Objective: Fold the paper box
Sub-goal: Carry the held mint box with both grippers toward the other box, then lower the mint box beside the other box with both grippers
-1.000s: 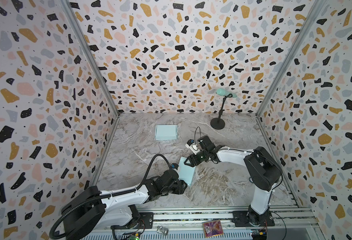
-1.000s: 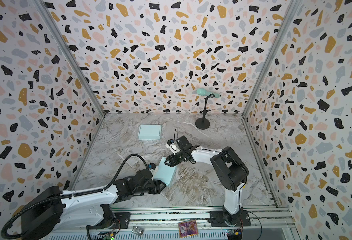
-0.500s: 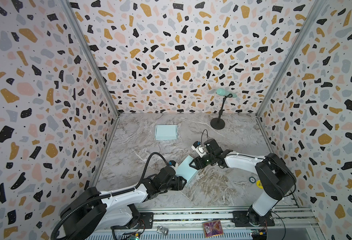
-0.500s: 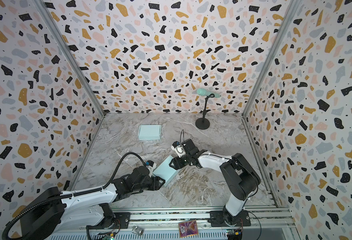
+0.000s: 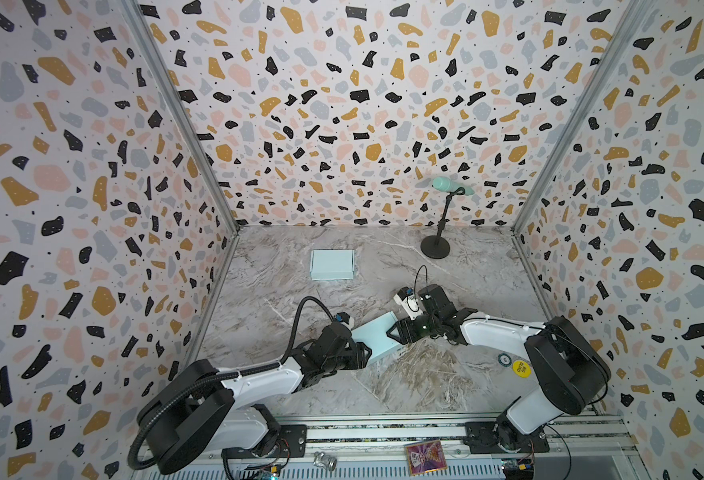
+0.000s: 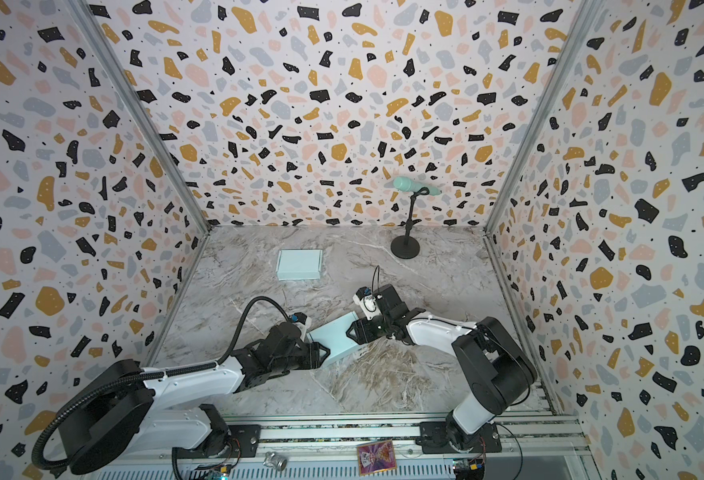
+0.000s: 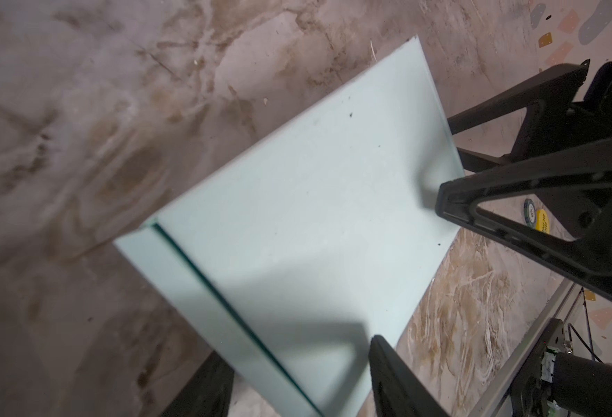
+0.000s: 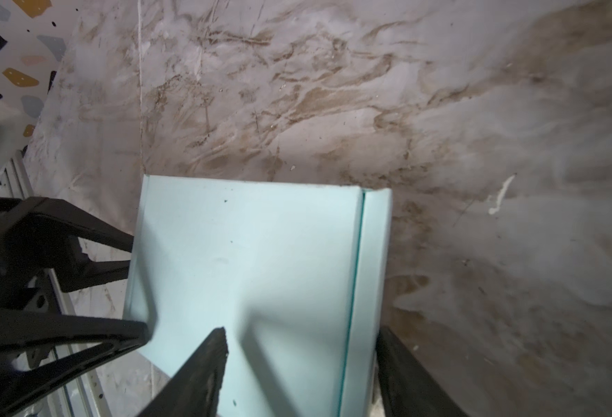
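The paper box [image 5: 377, 336] [image 6: 333, 337] is pale blue and closed, with a narrow side flap. It hangs tilted between both grippers at the front middle of the marble table. My left gripper [image 5: 366, 355] [image 6: 325, 353] is shut on its near end. In the left wrist view the box [image 7: 315, 216] sits between the gripper's [image 7: 297, 386] fingers. My right gripper [image 5: 391, 332] [image 6: 351, 332] is shut on the far end. In the right wrist view the box [image 8: 254, 252] fills that gripper's [image 8: 304, 375] jaws, one finger on the broad face and one behind the flap side.
Another pale blue folded box [image 5: 332, 264] [image 6: 299, 264] lies at the back left. A black stand with a green microphone [image 5: 436, 248] [image 6: 405, 249] is at the back right. A yellow disc [image 5: 520, 368] and a small round token [image 5: 504, 358] lie by the right arm's base.
The right gripper and the box's far end have shifted to the right. The box has turned from pointing front to back to pointing more left to right. The right arm's base link has swung out to the right.
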Robot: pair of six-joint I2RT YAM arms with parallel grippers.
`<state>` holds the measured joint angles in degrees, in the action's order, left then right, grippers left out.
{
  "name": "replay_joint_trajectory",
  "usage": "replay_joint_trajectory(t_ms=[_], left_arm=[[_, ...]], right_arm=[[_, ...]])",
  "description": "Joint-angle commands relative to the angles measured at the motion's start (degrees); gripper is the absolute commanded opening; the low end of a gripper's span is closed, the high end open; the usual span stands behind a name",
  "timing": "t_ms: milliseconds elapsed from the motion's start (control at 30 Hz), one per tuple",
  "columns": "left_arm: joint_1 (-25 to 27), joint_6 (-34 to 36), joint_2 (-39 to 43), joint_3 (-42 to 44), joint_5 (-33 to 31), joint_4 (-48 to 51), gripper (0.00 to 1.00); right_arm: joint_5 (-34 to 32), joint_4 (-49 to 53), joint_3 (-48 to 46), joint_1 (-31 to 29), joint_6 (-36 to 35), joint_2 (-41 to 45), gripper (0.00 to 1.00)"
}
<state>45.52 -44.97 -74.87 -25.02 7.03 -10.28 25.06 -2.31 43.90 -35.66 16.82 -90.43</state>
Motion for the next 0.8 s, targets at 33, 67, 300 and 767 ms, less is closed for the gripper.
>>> replay_joint_trajectory(t_ms=[33, 67, 300, 767], left_arm=[[-0.84, 2.34, -3.09, -4.21, 0.80, -3.69, 0.61], [-1.14, 2.58, -4.07, -4.95, 0.83, -5.43, 0.61], [-2.47, 5.25, -9.79, -11.08, 1.41, -4.48, 0.61], [-7.32, 10.64, -25.08, -29.39, 2.64, -0.63, 0.61]], right_arm=[[1.05, -2.36, -0.22, 0.49, 1.40, 2.06, 0.66], [0.98, -2.65, -0.28, 0.79, 1.48, 2.02, 0.66], [1.22, -4.28, 0.52, 3.29, 1.78, 1.25, 0.66], [1.59, -4.50, 8.64, 8.64, -0.28, -5.89, 0.66]])
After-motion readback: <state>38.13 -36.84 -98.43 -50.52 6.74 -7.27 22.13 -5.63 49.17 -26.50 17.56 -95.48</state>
